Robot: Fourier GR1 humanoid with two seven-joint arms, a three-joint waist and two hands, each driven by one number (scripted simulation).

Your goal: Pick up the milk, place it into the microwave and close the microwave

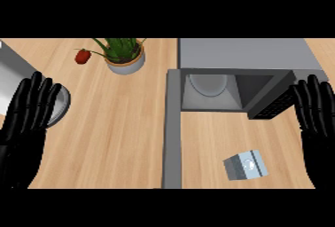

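The milk (246, 165) is a small grey-white carton standing on the wooden counter, in front of the microwave and toward the right. The microwave (242, 53) is a grey box at the back right, its cavity open with a round glass plate (208, 84) inside. Its door (171, 128) swings out toward me at the left of the opening. My right hand (317, 108) stands open at the right edge, fingers up, above and right of the milk. My left hand (29, 106) stands open at the left edge, far from the milk.
A potted green plant (124, 55) stands at the back, with a red fruit (82, 56) to its left. A grey round plate (60, 104) lies partly behind my left hand. A grey object's corner (13, 57) shows at the far left.
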